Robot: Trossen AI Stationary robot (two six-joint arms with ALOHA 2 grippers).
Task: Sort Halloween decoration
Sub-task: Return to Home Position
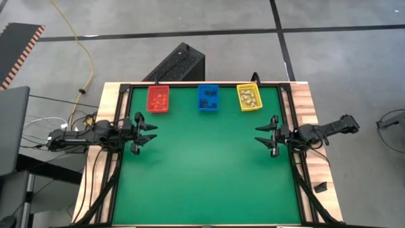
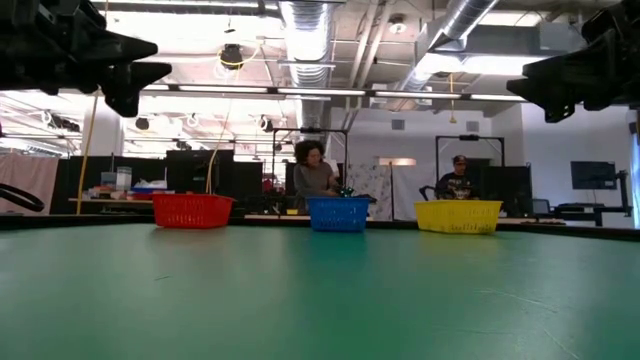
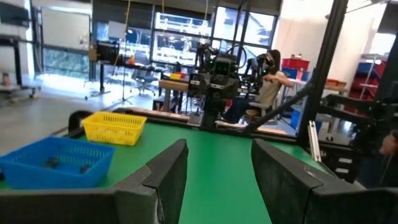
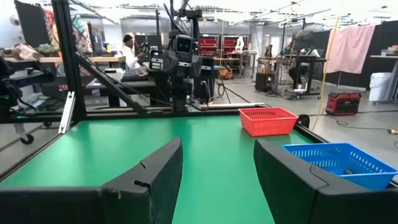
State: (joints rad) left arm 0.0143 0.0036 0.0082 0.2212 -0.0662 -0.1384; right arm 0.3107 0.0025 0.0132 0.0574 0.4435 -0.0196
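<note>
The green rectangular table mat [image 1: 202, 177] lies bare across the lower half of the high view. At mid-frame the two arms reach in from the sides and face each other, well apart. The left gripper [image 1: 152, 132] hangs above the mat at centre left. Its dark fingers [image 3: 168, 180] are partly open with nothing between them. The right gripper [image 1: 259, 135] hangs at centre right, its dark fingers [image 4: 155, 180] likewise partly open and holding nothing.

Beyond them, along the mat's upper edge, three rectangular plastic mesh bins stand in a row, apart from one another. The red bin [image 2: 192, 212] at upper left holds the orange-brown trinkets [image 1: 159, 99]. The blue bin [image 2: 338, 215] at upper centre holds the black trinkets [image 1: 209, 101]. The yellow bin [image 2: 458, 217] at upper right holds the cream-white trinkets [image 1: 249, 97]. No trinket shows loose on the mat.

Farthest off, in the low view, two seated people [image 2: 315, 175] show behind the bins in the workshop room.
</note>
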